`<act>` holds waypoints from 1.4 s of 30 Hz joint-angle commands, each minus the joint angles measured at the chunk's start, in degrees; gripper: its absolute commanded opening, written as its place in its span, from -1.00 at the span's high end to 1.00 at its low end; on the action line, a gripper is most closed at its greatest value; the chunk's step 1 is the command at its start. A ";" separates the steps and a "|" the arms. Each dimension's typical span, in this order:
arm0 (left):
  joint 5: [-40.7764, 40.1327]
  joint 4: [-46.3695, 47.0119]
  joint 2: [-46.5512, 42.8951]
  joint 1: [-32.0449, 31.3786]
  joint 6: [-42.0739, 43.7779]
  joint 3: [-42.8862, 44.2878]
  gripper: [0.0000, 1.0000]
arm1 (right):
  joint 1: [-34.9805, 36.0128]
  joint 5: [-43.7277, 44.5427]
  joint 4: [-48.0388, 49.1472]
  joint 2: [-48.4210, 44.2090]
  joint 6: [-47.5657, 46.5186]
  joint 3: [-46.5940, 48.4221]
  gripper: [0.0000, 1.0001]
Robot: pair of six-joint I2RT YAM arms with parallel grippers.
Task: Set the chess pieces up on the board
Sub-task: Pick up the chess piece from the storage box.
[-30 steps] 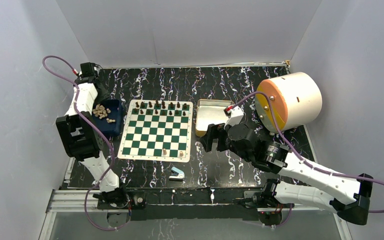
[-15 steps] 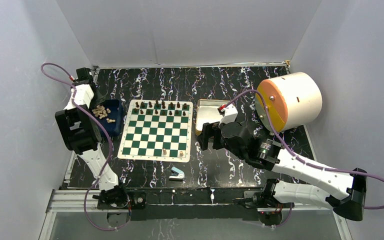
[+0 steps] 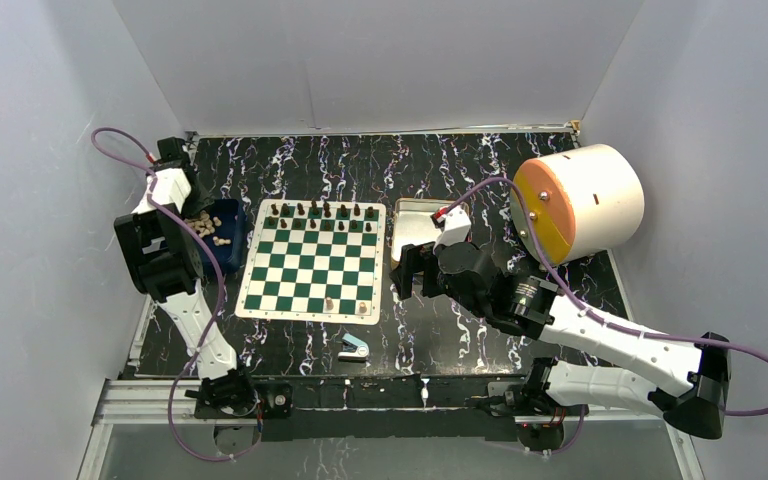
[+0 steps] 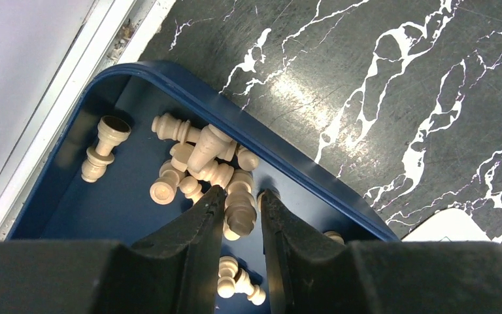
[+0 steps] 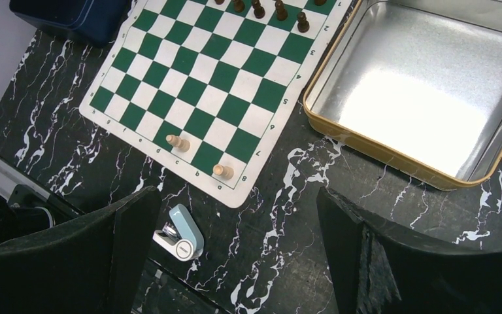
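over the tray (image 4: 287, 160) at the left of the board (image 3: 310, 262), the left end effector (image 4: 240, 193) has come down into the heap of pale pieces (image 4: 209, 147) and narrowed within the last second. its jaws are now closing around one pale piece (image 4: 240, 214) lying among the others. a second ago the arm stood farther back and more of the heap showed from above; now the wrist covers part of it. that reads as a grasp about to be made, so the next move calls for a clean lift. the risk, as i judge it, is that neighbours get dragged up or knocked about, since several lie against that piece. whether it will be gripped squarely or only by an edge i cannot tell.

the right end effector (image 5: 235, 193) stands wide and holds nothing. it has drifted a little toward the board and hangs above the surface (image 5: 287, 216), between the board's near right corner and the tin (image 5: 379, 152). the stapler (image 5: 180, 237) lies just off the board's near edge.

on the board the dark pieces (image 3: 322, 211) stand along the far rows, while only two pale pieces (image 5: 177, 142) stand on the near row, toward its right corner. so the dark side looks about done and the pale side barely begun; most of its pieces wait in the tray.
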 commanded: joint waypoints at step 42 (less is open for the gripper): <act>2.93 -19.56 -11.87 -1.96 0.44 12.09 0.83 | -0.16 -1.61 -1.03 -4.67 1.99 2.69 -0.97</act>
